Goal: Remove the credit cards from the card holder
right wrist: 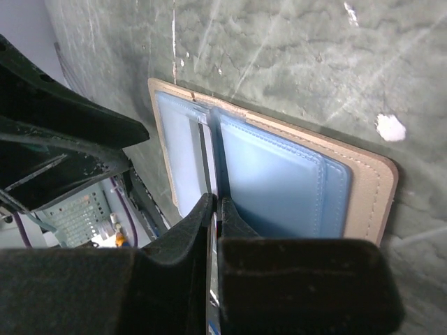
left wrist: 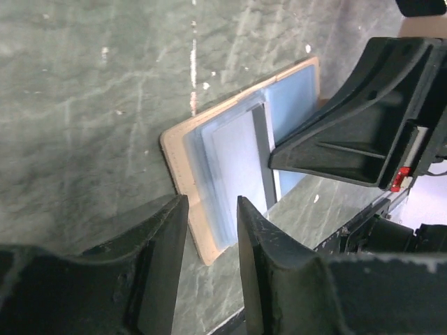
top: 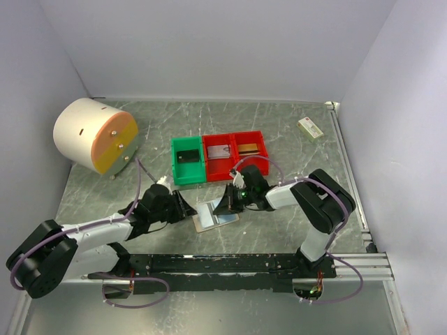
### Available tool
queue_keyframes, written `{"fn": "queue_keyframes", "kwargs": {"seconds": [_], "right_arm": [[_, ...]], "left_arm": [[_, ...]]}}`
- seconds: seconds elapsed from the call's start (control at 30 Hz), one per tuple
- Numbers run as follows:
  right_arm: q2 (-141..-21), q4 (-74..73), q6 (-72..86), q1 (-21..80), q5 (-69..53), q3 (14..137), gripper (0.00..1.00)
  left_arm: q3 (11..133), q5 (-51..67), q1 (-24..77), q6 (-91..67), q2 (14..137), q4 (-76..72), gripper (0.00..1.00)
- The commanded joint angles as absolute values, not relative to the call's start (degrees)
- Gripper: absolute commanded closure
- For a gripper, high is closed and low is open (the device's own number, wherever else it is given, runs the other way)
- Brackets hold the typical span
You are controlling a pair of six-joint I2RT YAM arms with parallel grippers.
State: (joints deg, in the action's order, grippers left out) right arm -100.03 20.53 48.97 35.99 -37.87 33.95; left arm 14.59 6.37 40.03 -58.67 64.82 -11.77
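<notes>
Overhead, the open card holder [top: 215,216] lies flat between the left gripper [top: 184,206] and the right gripper [top: 225,203], nearer than the bins [top: 187,171]. The left wrist view shows the left jaws apart and empty beside the holder's tan edge. The right wrist view shows the right jaws pinched together on a thin card [right wrist: 210,167] at the holder's fold.
</notes>
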Motion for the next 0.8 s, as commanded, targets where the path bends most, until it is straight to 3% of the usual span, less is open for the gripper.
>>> {"fn": "queue_keyframes", "kwargs": {"seconds": [0.0, 0.3, 0.47, 0.77], "right_arm": [[-98.1, 20.8, 51.3, 35.9, -33.8, 31.8, 1.0], [-97.8, 22.2, 53.4, 37.6, -32.1, 31.5, 1.0], [-97.8, 18.9, 51.1, 37.3, -31.5, 33.3, 1.0], [-96.6, 17.2, 49.7, 35.2, -32.4, 33.2, 1.0]], "left_arm": [[17.8, 6.0, 41.8, -57.3, 64.8, -13.6, 0.54], [26.8, 1.1, 46.6, -53.8, 75.4, -6.7, 0.58], [31.5, -4.3, 48.0, -53.1, 81.5, 3.9, 0.66], [30.7, -5.9, 48.3, -53.6, 83.0, 5.7, 0.74]]}}
